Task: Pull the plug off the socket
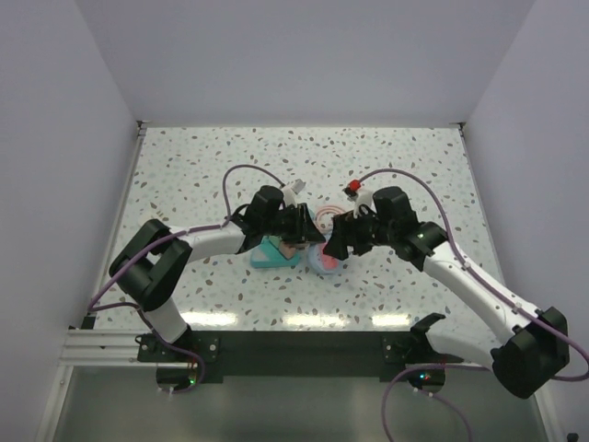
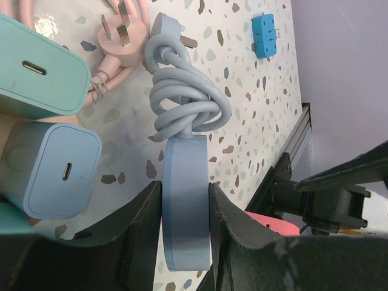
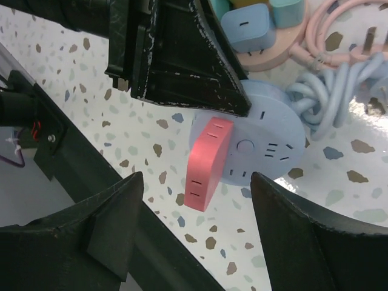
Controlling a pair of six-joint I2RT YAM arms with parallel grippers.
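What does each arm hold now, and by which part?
The left fingers pinch the round blue socket at its edge. The right fingers stand open around the pink plug and hold nothing.

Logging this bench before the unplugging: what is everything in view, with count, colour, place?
table: one, speckled white, underneath
socket: one, pale blue disc, held edge-on
plug: one, pink-red, seated in socket face
cable: one, pale blue, knotted beside socket
teal chargers: two, teal, near cable
blue charger: one, pale blue, beside them
loose plug: one, pink, corded, on table
adapter: one, bright blue, alone on table
left end effector: one, black, shut on socket
right end effector: one, black, open, straddling plug
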